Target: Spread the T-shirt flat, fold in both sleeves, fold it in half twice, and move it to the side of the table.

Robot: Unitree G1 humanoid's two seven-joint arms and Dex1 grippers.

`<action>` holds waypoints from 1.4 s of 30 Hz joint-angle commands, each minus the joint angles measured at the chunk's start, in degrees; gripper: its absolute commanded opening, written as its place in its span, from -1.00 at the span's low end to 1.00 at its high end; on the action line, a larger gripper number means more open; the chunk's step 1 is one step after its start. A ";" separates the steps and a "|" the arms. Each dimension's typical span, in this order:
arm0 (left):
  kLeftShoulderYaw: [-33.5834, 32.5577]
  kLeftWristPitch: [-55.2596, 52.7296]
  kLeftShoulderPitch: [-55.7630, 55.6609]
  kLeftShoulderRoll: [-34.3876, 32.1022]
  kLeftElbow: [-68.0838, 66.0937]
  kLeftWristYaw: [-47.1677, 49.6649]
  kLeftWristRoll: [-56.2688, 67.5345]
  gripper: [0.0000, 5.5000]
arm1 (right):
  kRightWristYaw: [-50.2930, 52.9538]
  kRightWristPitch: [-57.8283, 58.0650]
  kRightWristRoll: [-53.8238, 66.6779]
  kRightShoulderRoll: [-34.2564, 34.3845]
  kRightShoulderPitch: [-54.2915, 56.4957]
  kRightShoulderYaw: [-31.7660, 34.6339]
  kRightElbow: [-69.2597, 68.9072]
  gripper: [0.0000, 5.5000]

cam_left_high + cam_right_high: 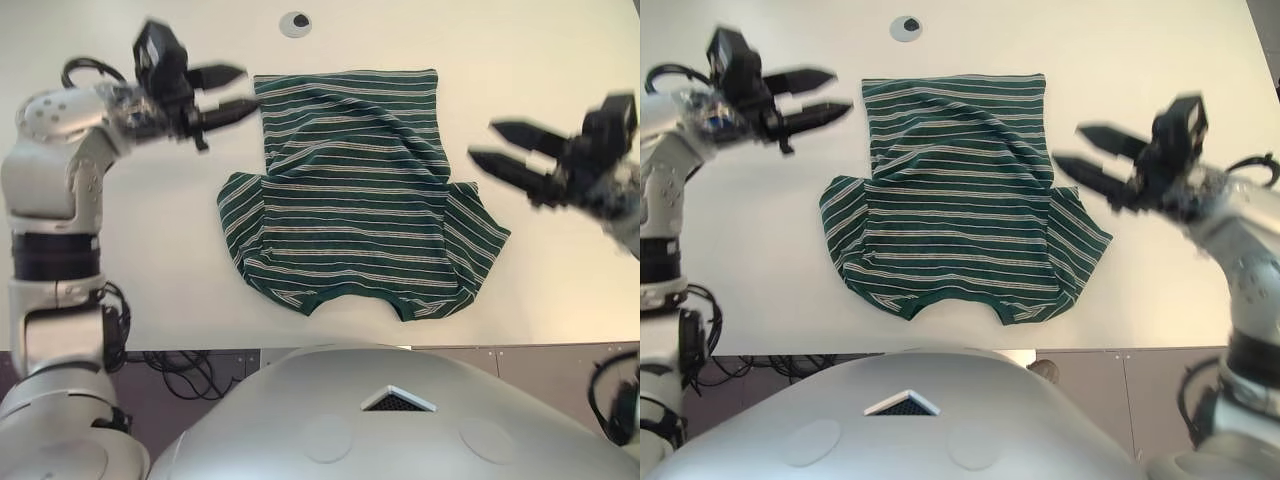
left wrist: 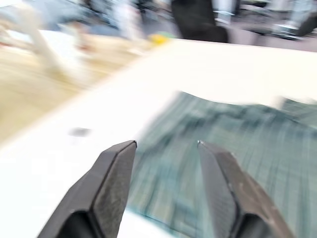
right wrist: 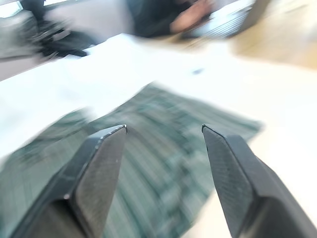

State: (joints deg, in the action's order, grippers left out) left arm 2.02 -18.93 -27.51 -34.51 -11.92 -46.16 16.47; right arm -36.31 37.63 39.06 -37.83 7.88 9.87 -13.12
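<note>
A dark green T-shirt with thin white stripes lies on the white table, its hem at the far side and its sleeves and collar toward the near edge, with wrinkles across the middle. My left gripper hovers open just off the shirt's far left corner, holding nothing. My right gripper hangs open beside the shirt's right edge, above the right sleeve, also holding nothing. In the wrist views the left fingers and right fingers frame the striped cloth.
A small round grey disc sits in the table near the far edge, beyond the shirt. Bare table stretches on both sides of the shirt. The near table edge runs just below the collar.
</note>
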 commanded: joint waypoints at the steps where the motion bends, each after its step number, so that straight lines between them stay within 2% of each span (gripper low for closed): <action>1: 5.20 10.94 -8.11 10.67 -22.76 10.90 -10.00 -0.18 | 2.91 -13.43 -14.58 10.35 14.81 -10.66 24.25 0.02; 4: 6.78 16.89 -14.24 17.39 -39.50 17.51 -14.41 -0.18 | 4.04 -23.96 -21.88 16.69 25.05 -13.71 46.43 0.02; 7: 10.01 20.10 -17.89 20.64 -50.63 23.43 -20.09 -0.18 | 5.14 -31.09 -26.11 20.72 32.03 -14.65 63.93 0.02; 11: 11.78 20.24 -20.01 22.39 -57.62 23.97 -23.65 -0.18 | 5.76 -33.65 -29.97 23.55 36.79 -15.77 76.20 0.02; 14: 12.48 21.49 -21.98 23.25 -61.52 24.99 -26.27 -0.18 | 7.29 -35.55 -36.67 25.00 38.78 -19.14 83.07 0.02; 17: 13.87 22.84 -23.10 23.99 -63.38 26.09 -29.46 -0.18 | 11.70 -35.90 -41.69 25.16 39.15 -21.10 87.15 0.02; 21: 14.85 23.71 -25.20 25.05 -64.99 28.91 -32.78 -0.18 | 16.15 -36.83 -43.16 23.48 39.74 -19.46 89.05 0.02; 28: 16.73 25.40 -28.18 25.40 -66.09 34.27 -38.54 -0.18 | 16.06 -38.88 -43.04 23.23 40.81 -16.21 89.48 0.02; 31: 9.81 30.23 -29.64 26.67 -65.09 34.83 -32.71 -0.18 | 13.30 -40.79 -40.51 24.09 41.46 -12.82 88.74 0.02; 36: 1.20 37.39 -30.99 24.50 -61.41 29.50 -24.30 -0.18 | 12.56 -41.04 -41.88 24.30 41.20 -11.84 88.64 0.02; 38: 0.32 39.83 -26.95 22.07 -55.19 17.17 -20.43 -0.18 | 13.22 -41.37 -41.69 23.90 40.92 -11.02 88.47 0.02; 40: 5.46 39.22 -16.41 17.02 -41.41 1.13 -19.58 -0.18 | 13.26 -41.82 -41.10 23.12 40.52 -10.04 88.09 0.02; 42: 8.66 33.60 -4.76 10.54 -24.54 -9.27 -16.93 -0.18 | 12.94 -41.91 -41.29 22.48 39.99 -9.87 87.93 0.02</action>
State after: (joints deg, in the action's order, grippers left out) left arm 6.87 19.57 -44.74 -17.07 -52.00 -44.30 -2.93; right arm -23.45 -4.49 -2.22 -14.17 49.40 -0.48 75.12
